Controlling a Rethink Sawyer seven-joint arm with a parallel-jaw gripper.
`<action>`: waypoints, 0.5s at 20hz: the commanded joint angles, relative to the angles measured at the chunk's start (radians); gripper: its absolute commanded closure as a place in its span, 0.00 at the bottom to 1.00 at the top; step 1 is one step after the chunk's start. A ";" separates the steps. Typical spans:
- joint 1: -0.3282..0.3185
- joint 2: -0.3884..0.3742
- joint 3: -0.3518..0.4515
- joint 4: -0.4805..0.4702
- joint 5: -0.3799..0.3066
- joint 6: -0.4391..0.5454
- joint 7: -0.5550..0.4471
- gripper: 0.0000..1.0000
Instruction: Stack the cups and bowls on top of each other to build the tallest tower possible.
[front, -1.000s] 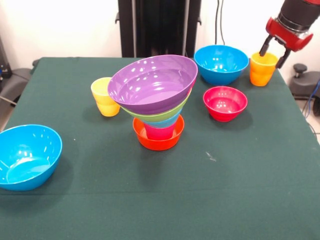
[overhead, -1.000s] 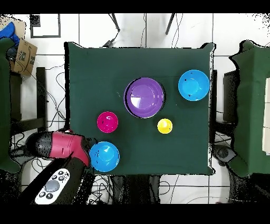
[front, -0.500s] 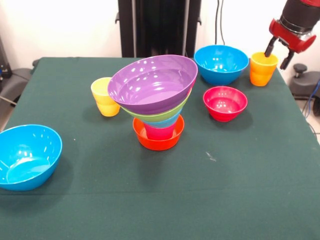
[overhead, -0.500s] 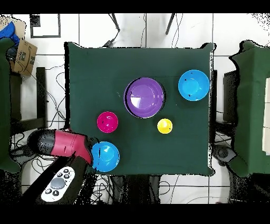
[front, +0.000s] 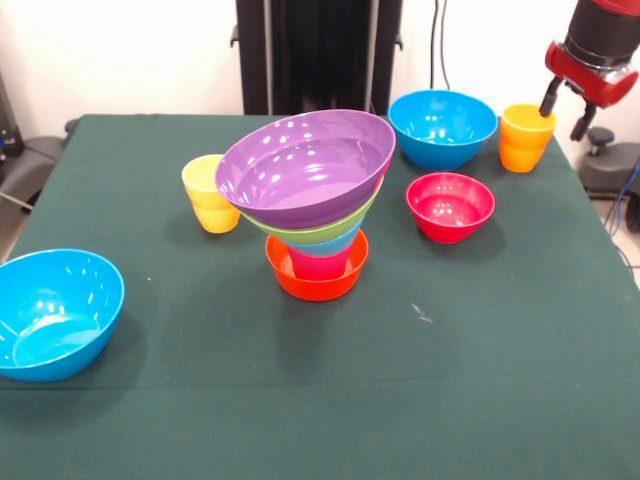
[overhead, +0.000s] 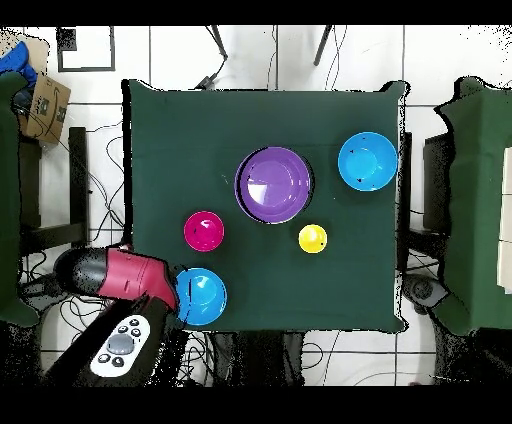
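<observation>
- Red and black, the tool (front: 566, 108) hangs at the far right corner of the bench (front: 300, 400) in the front view, its two dark fingertips spread apart with nothing between them.
- One fingertip (front: 547, 102) shows just over the rim of the small glossy orange plastic cup (front: 526, 138); whether it touches the rim I cannot tell.
- Beside that cup stands a large glossy blue plastic bowl (front: 442, 127), and in front of it sits a small red-pink plastic bowl (front: 450, 205).
- Near the middle of the green-covered bench rises the many-coloured stack of nested plastic bowls and cups (front: 312, 200): an orange bowl (front: 316, 282) at the bottom, then a red-pink cup, a light blue bowl, a lime green bowl, and a wide purple bowl (front: 305, 165) tilted on top.
- A small yellow plastic cup (front: 209, 193) stands upright just left of the stack.
- A second large blue plastic bowl (front: 55, 312) rests at the near left edge, well apart from the rest.
</observation>
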 joint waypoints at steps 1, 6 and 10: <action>-0.038 -0.006 0.164 0.088 0.030 -0.139 0.099 0.00; -0.009 0.011 0.123 0.079 -0.019 -0.178 0.119 0.00; 0.013 0.020 0.097 0.076 -0.031 -0.198 0.130 0.00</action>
